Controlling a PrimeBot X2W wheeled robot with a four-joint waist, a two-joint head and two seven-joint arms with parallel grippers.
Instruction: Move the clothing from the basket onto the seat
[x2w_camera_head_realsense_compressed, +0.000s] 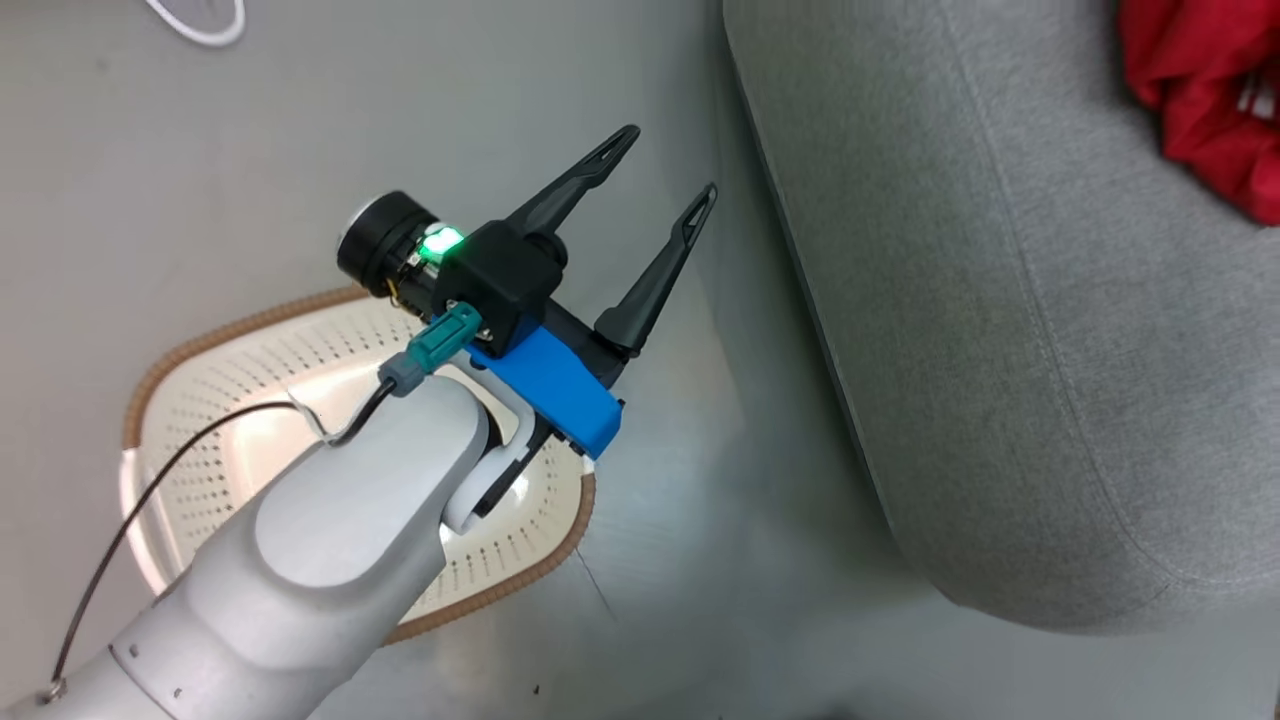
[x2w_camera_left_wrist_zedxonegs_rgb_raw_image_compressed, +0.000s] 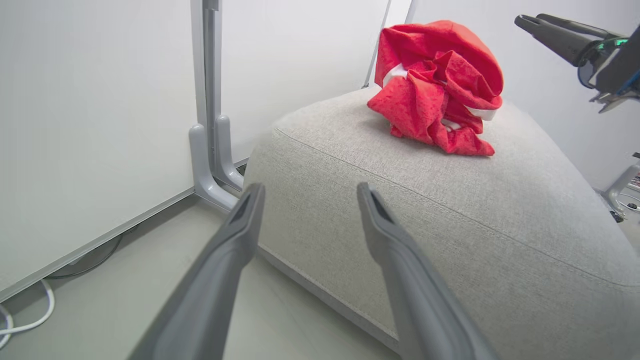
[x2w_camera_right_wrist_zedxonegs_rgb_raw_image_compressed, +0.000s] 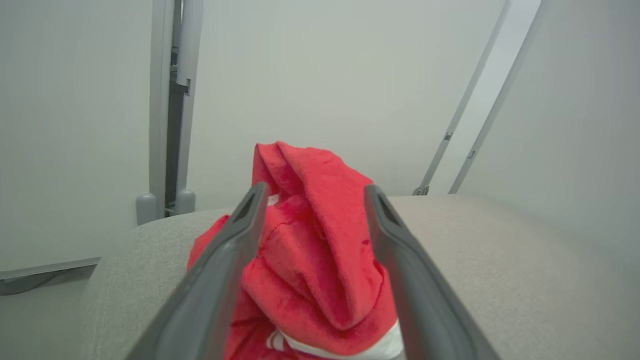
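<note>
Fingers of R gripper (x2w_camera_right_wrist_zedxonegs_rgb_raw_image_compressed: 315, 190) spread wide, not clamped. Clothing (x2w_camera_right_wrist_zedxonegs_rgb_raw_image_compressed: 320, 260) sits right between them, red folds filling gap down to wrist end; contact w/ fingers can't tell. Clothing = bunched heap on seat (x2w_camera_right_wrist_zedxonegs_rgb_raw_image_compressed: 500, 250), tallest fold standing up, in line w/ fingers; white stripe at near bottom edge; otherwise no clear long axis. L gripper (x2w_camera_head_realsense_compressed: 670, 160) also spread, tips over floor (x2w_camera_head_realsense_compressed: 200, 150) betw. basket (x2w_camera_head_realsense_compressed: 210, 400) and seat, aimed at seat edge.
</note>
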